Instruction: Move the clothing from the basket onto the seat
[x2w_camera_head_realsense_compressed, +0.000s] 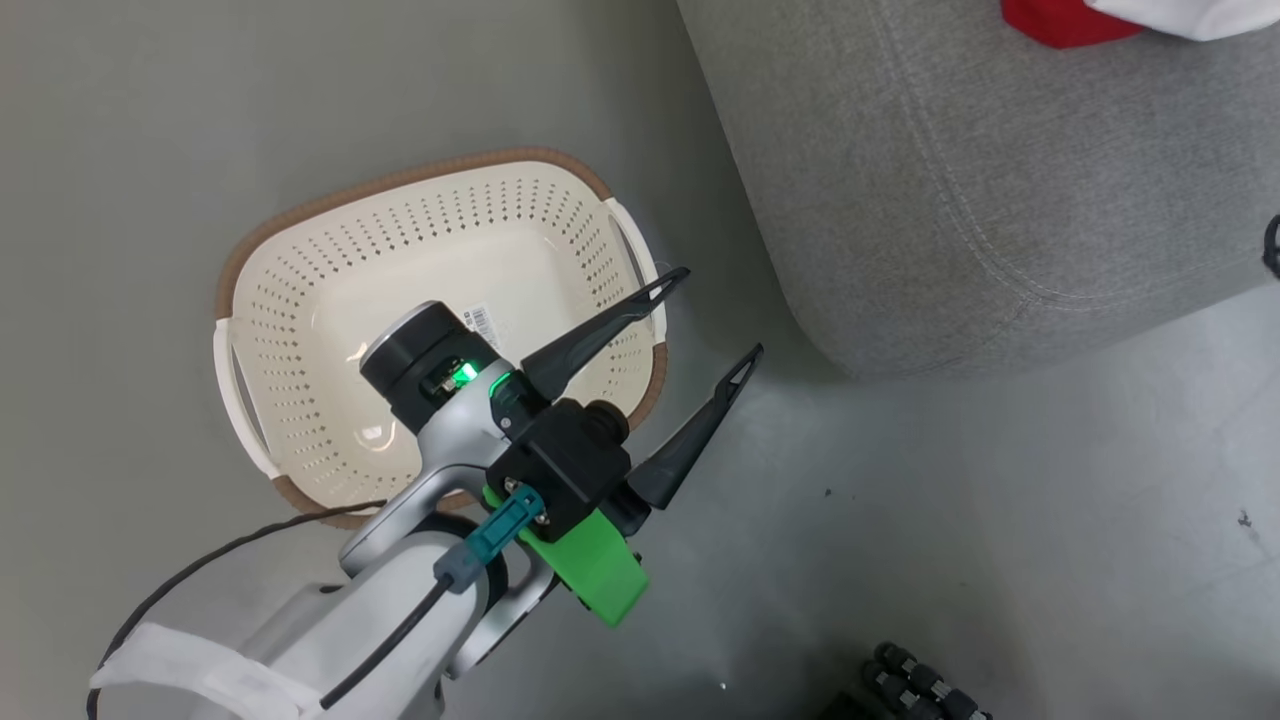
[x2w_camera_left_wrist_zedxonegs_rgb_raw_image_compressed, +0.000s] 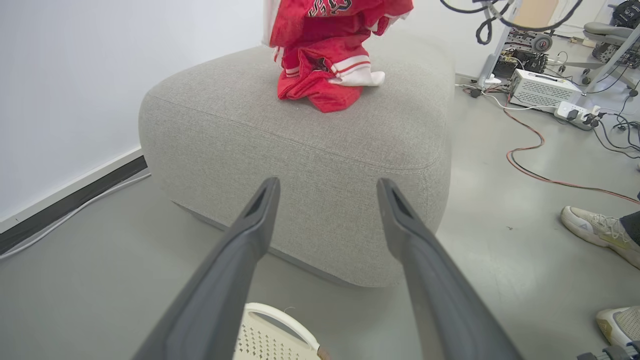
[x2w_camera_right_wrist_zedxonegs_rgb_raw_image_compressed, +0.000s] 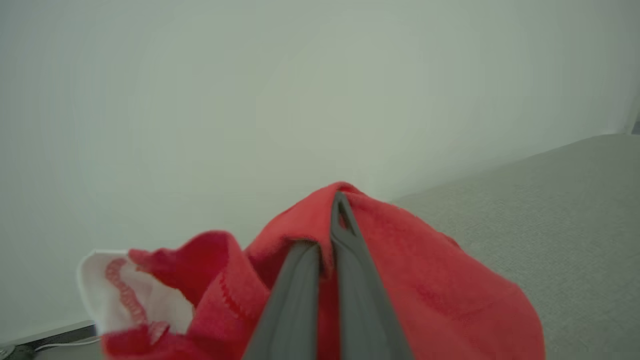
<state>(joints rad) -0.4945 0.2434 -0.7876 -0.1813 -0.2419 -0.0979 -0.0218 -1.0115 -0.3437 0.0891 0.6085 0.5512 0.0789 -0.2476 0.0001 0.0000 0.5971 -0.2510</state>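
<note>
The clothing (x2w_camera_left_wrist_zedxonegs_rgb_raw_image_compressed: 325, 70) lies on top of the seat (x2w_camera_left_wrist_zedxonegs_rgb_raw_image_compressed: 300, 150), toward its far side in the left wrist view. A crumpled red heap with white stripe trim rests on the grey cushion, and more red fabric with white lettering rises from it out of the top of that view. In the right wrist view the right gripper (x2w_camera_right_wrist_zedxonegs_rgb_raw_image_compressed: 325, 225) has its fingers (x2w_camera_right_wrist_zedxonegs_rgb_raw_image_compressed: 360, 300) pressed together on a fold of the red cloth, and a white-edged piece trails to the left. The seat's grey top lies just beyond, with a pale wall (x2w_camera_right_wrist_zedxonegs_rgb_raw_image_compressed: 250, 100) behind. The basket (x2w_camera_head_realsense_compressed: 400, 185) stands on the grey floor (x2w_camera_head_realsense_compressed: 1050, 500) near the seat's rounded corner, apart from it, its smooth bottom and label sticker (x2w_camera_head_realsense_compressed: 480, 320) in plain sight. The left gripper (x2w_camera_head_realsense_compressed: 720, 311) hovers over the basket's right edge, fingers spread wide and gripping nothing, pointing toward the seat. At the right of the left wrist view, a person's pale shoe (x2w_camera_left_wrist_zedxonegs_rgb_raw_image_compressed: 595, 230) rests on the floor, and a white equipment box (x2w_camera_left_wrist_zedxonegs_rgb_raw_image_compressed: 542, 90) sits farther back.
</note>
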